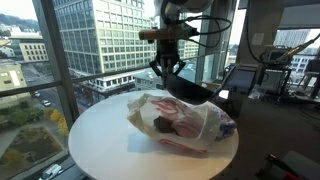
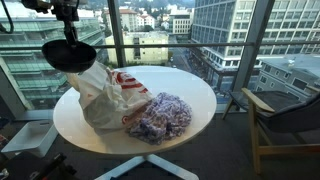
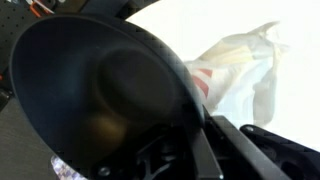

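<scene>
My gripper [image 1: 168,72] is shut on the rim of a black bowl [image 1: 190,88] and holds it in the air above the far edge of a round white table [image 1: 100,140]. In the other exterior view the bowl [image 2: 68,55] hangs under the gripper [image 2: 68,38], over a white plastic bag with red print [image 2: 100,95]. In the wrist view the bowl [image 3: 100,90] fills the left side, with a finger [image 3: 195,125] clamped on its rim and the white bag [image 3: 240,70] beyond. The bag also shows in an exterior view [image 1: 180,120].
A crumpled blue-patterned cloth [image 2: 160,115] lies beside the white bag on the table [image 2: 190,85]. A wooden chair [image 2: 285,115] stands to one side. Tall windows [image 2: 150,30] close in the table. Desks with equipment [image 1: 270,70] stand behind.
</scene>
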Controlling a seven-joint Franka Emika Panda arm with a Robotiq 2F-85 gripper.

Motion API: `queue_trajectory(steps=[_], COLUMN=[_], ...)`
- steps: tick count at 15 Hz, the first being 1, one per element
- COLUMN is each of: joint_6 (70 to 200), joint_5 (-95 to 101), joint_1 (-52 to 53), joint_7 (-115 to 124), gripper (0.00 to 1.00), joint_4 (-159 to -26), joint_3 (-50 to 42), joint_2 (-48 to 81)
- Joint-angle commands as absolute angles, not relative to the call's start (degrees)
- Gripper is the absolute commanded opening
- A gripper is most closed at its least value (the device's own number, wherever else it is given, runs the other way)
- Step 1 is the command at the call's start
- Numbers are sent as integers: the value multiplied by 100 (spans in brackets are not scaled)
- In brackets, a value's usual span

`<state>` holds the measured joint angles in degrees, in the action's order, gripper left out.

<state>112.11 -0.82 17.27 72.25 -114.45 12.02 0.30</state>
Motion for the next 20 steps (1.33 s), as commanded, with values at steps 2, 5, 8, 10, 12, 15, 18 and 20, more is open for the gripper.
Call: queue_trajectory(steps=[2, 5, 8, 10, 12, 15, 18, 20], joint_6=[11228, 11148, 11153, 11102, 11162, 11110, 11036, 10996], joint_5=[1018, 1449, 1711, 1771, 1800, 1741, 1644, 1593], joint_1=[1387, 1213, 1150, 1147, 1154, 1177, 1189, 1171], joint_7=[7825, 8015, 8054, 8028, 7978, 7835, 7642, 7520], gripper=[2, 2, 2, 2, 2, 2, 2, 2], joint_4=[-10713, -10067, -9417, -8921, -8427, -7580, -6765, -6256], joint_3=[1116, 964, 749, 574, 380, 123, -71, -189], joint_2=[289, 735, 1300, 1741, 2228, 3050, 3846, 4342])
